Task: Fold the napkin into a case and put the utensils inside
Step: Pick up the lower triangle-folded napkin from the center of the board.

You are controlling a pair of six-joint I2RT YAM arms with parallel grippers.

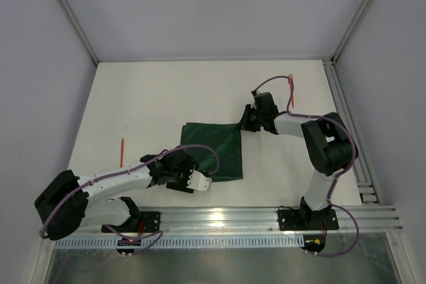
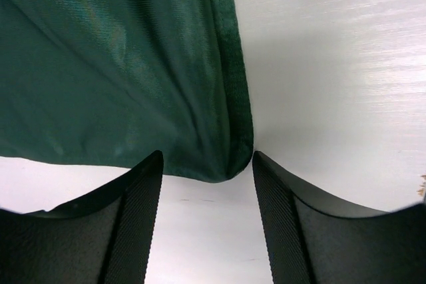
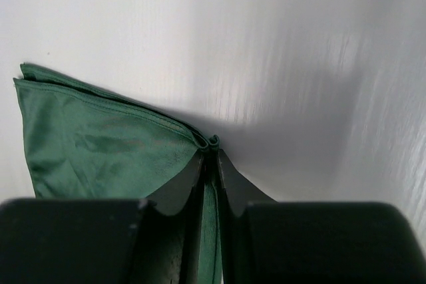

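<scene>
My right gripper [image 3: 210,147] is clenched on the far right corner of the napkin [image 3: 100,144], the layered edges of the cloth pinched between its fingers. My left gripper [image 2: 206,155] is released, its jaws standing apart on either side of the napkin's near left corner, with the cloth lying flat between them and not pressed. The napkin lies folded on the white table [image 1: 166,98]. One orange utensil [image 1: 122,151] lies well to the napkin's left; the other orange utensil [image 1: 292,90] lies beyond its far right corner.
</scene>
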